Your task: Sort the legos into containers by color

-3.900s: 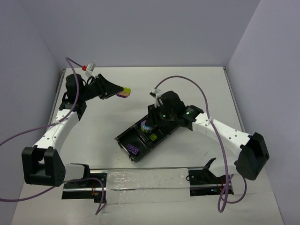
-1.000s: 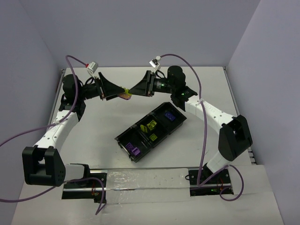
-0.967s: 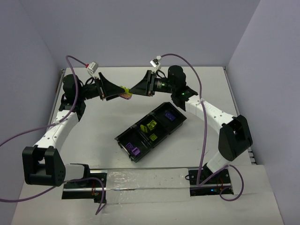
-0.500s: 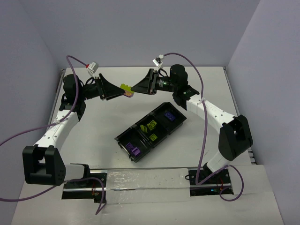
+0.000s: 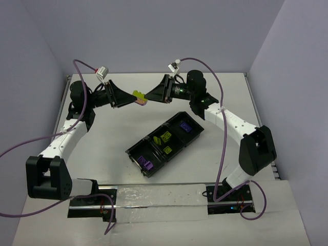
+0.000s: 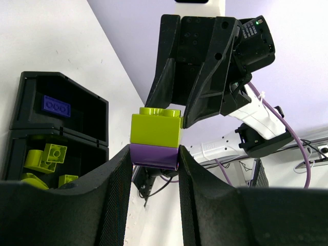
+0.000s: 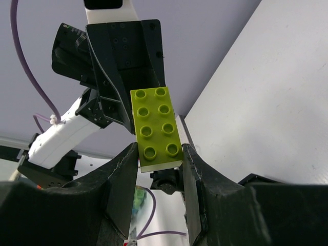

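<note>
— What do the arms look like?
— The left arm [image 5: 61, 141] and right arm [image 5: 233, 123] match: white links, black joints, and a bulky black block [image 5: 256, 151] on each.
— Any cables?
— A purple cable [image 5: 224, 148] loops off each arm, and a red plug [image 5: 102, 70] sits by the left wrist.
— And the hands?
— The left hand [image 5: 130, 100] and right hand [image 5: 150, 96] are matt black wedges with thick, curved fingers [image 6: 118, 195]. Small screw holes [image 7: 128, 38] dot their flat plates. A green light [image 6: 254, 23] glows on the right wrist housing.
</note>
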Motion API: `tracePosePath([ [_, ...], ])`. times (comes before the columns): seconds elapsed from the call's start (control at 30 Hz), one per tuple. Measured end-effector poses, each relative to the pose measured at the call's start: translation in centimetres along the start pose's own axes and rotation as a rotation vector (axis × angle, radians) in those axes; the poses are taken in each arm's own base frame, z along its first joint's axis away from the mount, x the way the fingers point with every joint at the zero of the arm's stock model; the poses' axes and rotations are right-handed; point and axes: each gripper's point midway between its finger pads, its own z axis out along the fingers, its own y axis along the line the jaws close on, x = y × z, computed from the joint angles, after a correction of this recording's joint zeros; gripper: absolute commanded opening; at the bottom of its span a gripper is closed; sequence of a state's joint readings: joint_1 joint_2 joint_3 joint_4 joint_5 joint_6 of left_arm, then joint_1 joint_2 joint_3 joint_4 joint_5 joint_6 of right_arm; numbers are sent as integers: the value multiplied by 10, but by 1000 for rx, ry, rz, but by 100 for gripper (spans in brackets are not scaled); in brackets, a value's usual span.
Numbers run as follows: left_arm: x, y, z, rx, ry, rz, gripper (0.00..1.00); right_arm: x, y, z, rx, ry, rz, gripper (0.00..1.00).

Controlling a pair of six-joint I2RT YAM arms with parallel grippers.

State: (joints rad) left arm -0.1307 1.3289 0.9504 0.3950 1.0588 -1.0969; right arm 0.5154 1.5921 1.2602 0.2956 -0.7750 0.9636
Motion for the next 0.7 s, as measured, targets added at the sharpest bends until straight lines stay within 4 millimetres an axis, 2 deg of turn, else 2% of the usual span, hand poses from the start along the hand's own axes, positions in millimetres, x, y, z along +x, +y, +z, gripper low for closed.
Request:
tracePosePath([
  [0.23,1,-1,-1,0,-9,12,0,-6,0,-1,-26,-5,81,0],
  [0.47,14,4,-4,-22,22,18,0,-31,-2,-6,-53,-75,139,0],
  [0.57,18,8,-5,-36,32,19,0,-35,-2,-8,-58,-90,137,0],
  [0.7,24,14,-7,-61,47,9,0,-32,-16,-10,-4,-97,127,0],
])
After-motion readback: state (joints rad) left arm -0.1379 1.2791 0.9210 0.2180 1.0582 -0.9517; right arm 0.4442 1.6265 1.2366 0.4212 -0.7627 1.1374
